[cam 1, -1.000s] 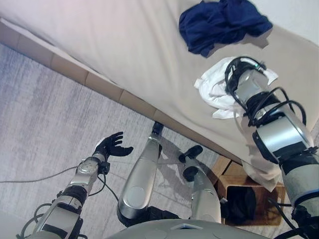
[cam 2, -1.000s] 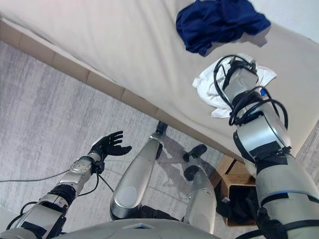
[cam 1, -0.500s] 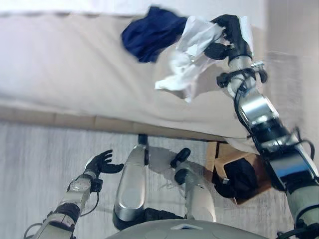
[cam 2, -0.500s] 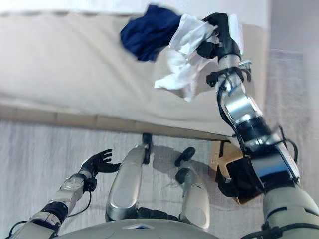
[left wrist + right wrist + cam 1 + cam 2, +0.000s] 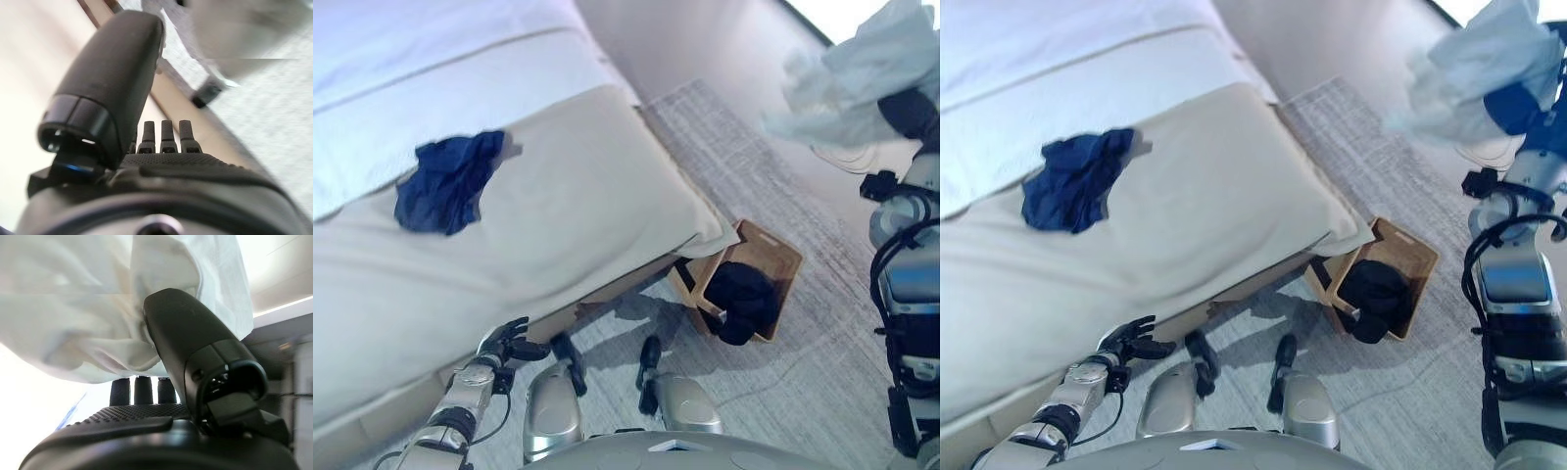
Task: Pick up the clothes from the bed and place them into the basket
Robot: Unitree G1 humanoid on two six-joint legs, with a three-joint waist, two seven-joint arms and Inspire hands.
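Observation:
My right hand [image 5: 913, 110] is raised at the upper right, shut on a white garment [image 5: 862, 73] that hangs in the air above the floor, beyond the basket. In the right wrist view the thumb [image 5: 186, 333] presses the white cloth [image 5: 98, 308] against the fingers. A dark blue garment [image 5: 445, 181] lies crumpled on the beige bed [image 5: 578, 206]. The wooden basket [image 5: 781, 259] stands on the floor by the bed's corner with dark clothes [image 5: 739, 294] in it. My left hand [image 5: 504, 343] is open and empty, low beside the bed's edge; its fingers [image 5: 166, 134] are straight.
A grey rug [image 5: 754, 166] covers the floor around the basket. White bedding [image 5: 411, 59] lies along the far part of the bed. The bed's wooden base [image 5: 195, 117] runs close by my left hand.
The camera has swung round. My right hand has lifted the white garment off the bed and carried it high out to the right, over the floor. The left hand stays low and open.

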